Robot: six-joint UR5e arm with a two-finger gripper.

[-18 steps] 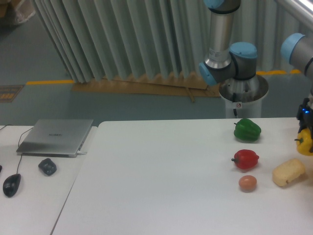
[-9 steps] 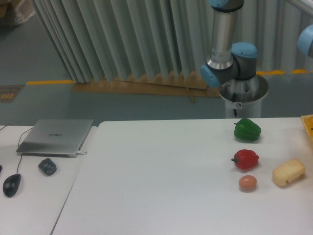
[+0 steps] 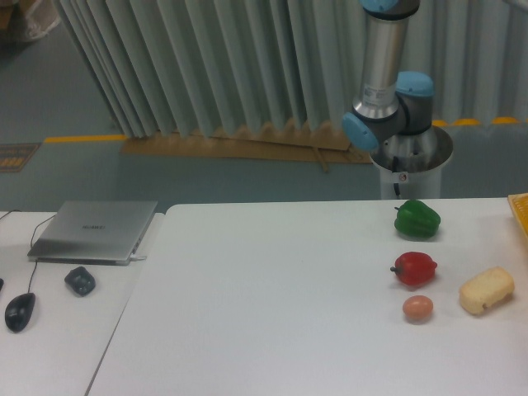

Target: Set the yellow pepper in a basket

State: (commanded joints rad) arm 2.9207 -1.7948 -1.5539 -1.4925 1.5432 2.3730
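Since a second ago the tool and the yellow pepper it carried at the right edge have gone out of frame; neither shows now, so the tool's opening cannot be told, nor where the pepper sits. Arm column [image 3: 384,62] shifted slightly right and up.

White tabletop [image 3: 272,305], right side: green pepper [image 3: 417,219] farthest back, red pepper [image 3: 414,268] in front of it, small pinkish-orange egg-shaped thing [image 3: 418,308] nearer still, just beside the red one. Pale beige lump [image 3: 487,290] to the right of the egg, apart from it. None touching. Sliver of a yellow-orange object [image 3: 521,213] at the far right edge, cut off; cannot tell what it is.

Adjoining tabletop on the left: closed silver laptop [image 3: 94,231], faint lettering on the lid, too small to read. Dark lumpy object [image 3: 80,280] in front of it, black mouse [image 3: 20,311] with cable nearer the corner.

Arm base [image 3: 410,161] stands behind the tabletop, small label on it, red mark, unreadable. Grey pleated curtain [image 3: 206,66] behind, yellow floor line [image 3: 78,139].
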